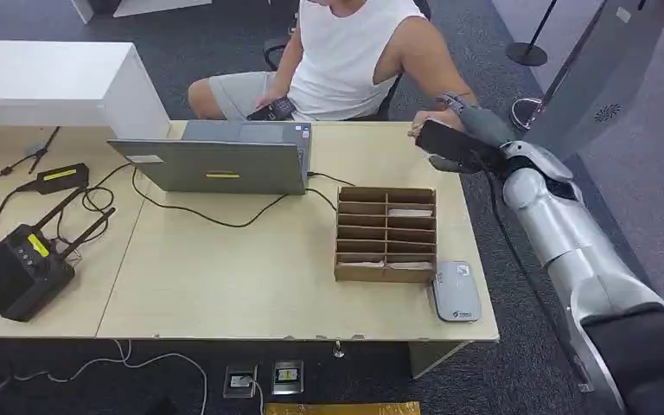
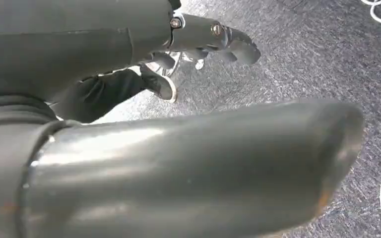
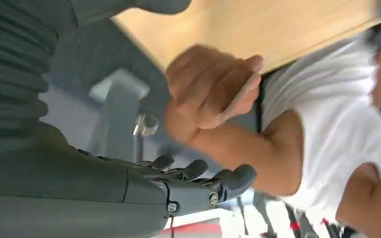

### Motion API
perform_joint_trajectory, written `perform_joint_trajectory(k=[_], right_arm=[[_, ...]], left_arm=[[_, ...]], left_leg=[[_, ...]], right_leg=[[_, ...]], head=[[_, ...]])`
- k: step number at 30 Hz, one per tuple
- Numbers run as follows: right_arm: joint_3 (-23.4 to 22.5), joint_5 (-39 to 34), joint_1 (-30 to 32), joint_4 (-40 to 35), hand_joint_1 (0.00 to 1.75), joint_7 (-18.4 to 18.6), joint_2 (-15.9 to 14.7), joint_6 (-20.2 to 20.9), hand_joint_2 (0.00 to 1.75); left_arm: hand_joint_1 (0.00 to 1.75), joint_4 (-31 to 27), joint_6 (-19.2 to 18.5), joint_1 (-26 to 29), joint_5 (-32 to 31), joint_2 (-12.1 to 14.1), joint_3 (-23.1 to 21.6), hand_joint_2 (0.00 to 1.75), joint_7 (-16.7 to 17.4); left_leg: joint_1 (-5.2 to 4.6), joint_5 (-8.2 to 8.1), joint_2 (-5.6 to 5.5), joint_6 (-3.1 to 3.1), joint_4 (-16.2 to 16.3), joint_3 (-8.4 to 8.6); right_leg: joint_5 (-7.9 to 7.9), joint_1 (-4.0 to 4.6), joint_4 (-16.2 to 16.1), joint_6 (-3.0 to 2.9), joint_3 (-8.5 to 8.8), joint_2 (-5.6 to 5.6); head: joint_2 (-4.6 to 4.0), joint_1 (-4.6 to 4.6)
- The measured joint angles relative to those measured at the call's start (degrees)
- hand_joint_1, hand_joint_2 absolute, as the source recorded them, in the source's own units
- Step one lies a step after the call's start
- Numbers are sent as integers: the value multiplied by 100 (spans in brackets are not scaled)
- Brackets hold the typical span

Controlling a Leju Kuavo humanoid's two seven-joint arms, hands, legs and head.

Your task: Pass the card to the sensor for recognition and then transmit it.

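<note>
My right hand [image 1: 451,143] reaches past the table's far right corner, close to a seated person's hand [image 1: 422,128]. In the right wrist view that person's hand [image 3: 211,87] pinches a thin pale card [image 3: 239,100] by its edge, a short gap away from my dark fingers [image 3: 198,171], which are spread and hold nothing. The grey-white card sensor [image 1: 456,292] lies flat near the table's front right corner. My left hand [image 2: 213,42] hangs over the grey carpet with its fingers loosely extended and nothing in them.
A brown cardboard card box [image 1: 386,233] with several slots stands just left of the sensor. A grey laptop [image 1: 225,157] sits at the table's far middle, with cables trailing left to a black radio unit [image 1: 22,268]. A grey stand [image 1: 601,78] rises at right.
</note>
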Motion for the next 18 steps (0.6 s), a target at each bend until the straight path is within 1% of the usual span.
perform_joint_trajectory(k=[1,2,3,4,5,7,11,18], right_arm=[[-132,-1061,174,-339,0,63,-67,612,175],[-281,-2022,415,-749,0,220,-144,1059,175],[-411,-2673,636,-1153,0,372,-210,1300,175],[-533,-3194,828,-1637,0,526,-268,1406,175],[-615,-3342,940,-1962,0,631,-323,1421,175],[-732,-3177,1052,-2370,0,675,-426,1362,175],[-876,-3101,1343,-2964,0,546,-579,1275,175],[-1029,-3125,1512,-3483,0,525,-734,1281,175]], left_arm=[[0,2,31,47,65,13,0,0,-50],[0,2,72,109,137,28,4,0,-113],[0,2,94,169,175,37,9,0,-162],[0,2,116,226,216,61,11,0,-210],[0,2,131,264,223,70,13,0,-242],[0,2,157,333,240,101,13,0,-260],[0,2,186,389,253,125,13,0,-260],[0,2,186,393,253,127,13,0,-260]], left_leg=[[2,-1,0,0,0,3],[2,-2,0,-1,0,3],[2,-4,1,-1,0,0],[1,-6,3,0,0,-2],[1,-7,4,-1,-1,-5],[3,-8,4,-2,-1,-3],[3,-7,5,-3,-2,-3],[3,-3,6,-2,-1,0]], right_leg=[[0,2,-1,0,4,0],[0,2,-2,0,4,2],[0,2,-2,0,1,2],[-1,1,-3,0,-2,6],[-2,1,-3,-1,-6,7],[-3,3,-4,-2,-6,7],[-2,3,-5,-1,-4,6],[3,3,-4,-2,-1,7]], head=[[0,0],[0,7],[0,-2],[0,0],[0,2],[0,2],[0,0],[0,2]])
